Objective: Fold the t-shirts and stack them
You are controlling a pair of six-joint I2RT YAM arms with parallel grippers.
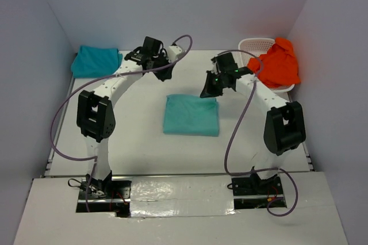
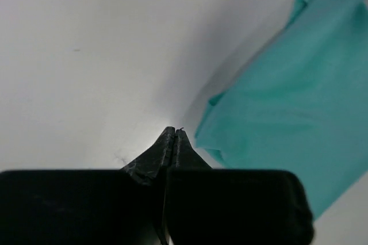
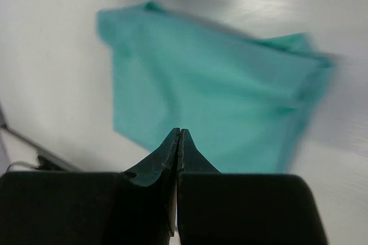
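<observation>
We see the green t-shirt (image 1: 191,115) lying folded into a neat rectangle in the middle of the white surface (image 1: 144,147), between the two arms. The left fingers (image 2: 167,146) are pressed tight together with nothing between them, over bare surface just beside one corner of the shirt. The right fingers (image 3: 168,148) are likewise clenched and empty, held above the shirt near its far right corner. This wrist view is blurred, so we cannot say for sure whether the tips touch the cloth, though they seem clear of it. A second folded shirt, the blue t-shirt (image 1: 96,61), rests at the far left corner, well apart from the green one. At the far right an orange t-shirt (image 1: 280,64) lies crumpled over the white basket (image 1: 253,44).
</observation>
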